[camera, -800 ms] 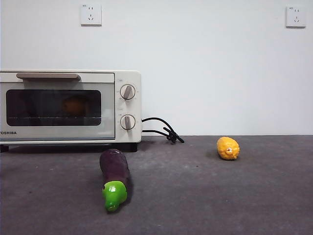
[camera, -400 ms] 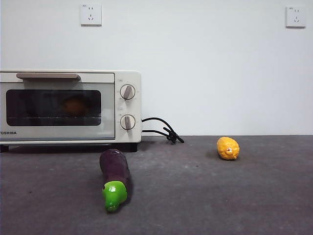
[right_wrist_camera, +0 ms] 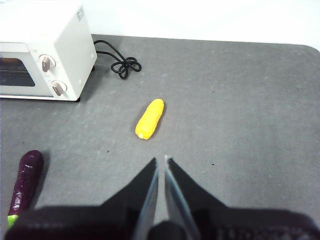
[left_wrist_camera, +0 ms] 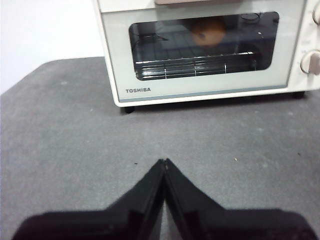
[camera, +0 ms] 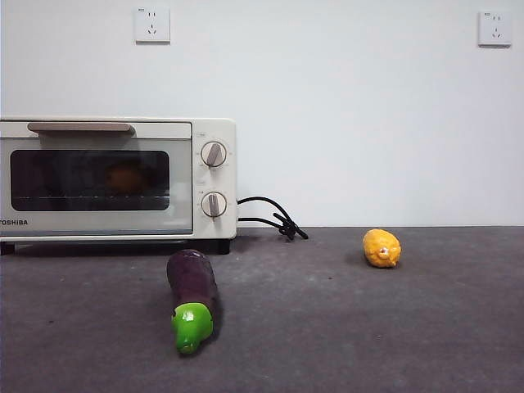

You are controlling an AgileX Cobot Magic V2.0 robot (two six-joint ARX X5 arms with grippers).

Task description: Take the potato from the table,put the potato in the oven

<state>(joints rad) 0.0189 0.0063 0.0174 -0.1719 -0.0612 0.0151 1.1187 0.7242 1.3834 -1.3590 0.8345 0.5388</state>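
Observation:
The potato [camera: 124,176] lies inside the oven [camera: 214,131], dim behind the dark glass of the closed door. In the left wrist view the potato [left_wrist_camera: 207,31] rests on the wire rack at the back of the oven [left_wrist_camera: 200,87]. My left gripper [left_wrist_camera: 164,161] hovers over the table [left_wrist_camera: 60,130] in front of the oven door, shut and holding nothing. My right gripper [right_wrist_camera: 162,159] is shut and holds nothing, above the table [right_wrist_camera: 240,100] near the yellow fruit [right_wrist_camera: 150,118]. Neither arm shows in the front view.
A purple eggplant [camera: 192,286] with a green cap lies in front of the oven's right end. The yellow fruit [camera: 381,247] sits to the right. A black power cord [camera: 274,217] coils beside the oven. Two wall sockets [camera: 152,24] are on the white wall.

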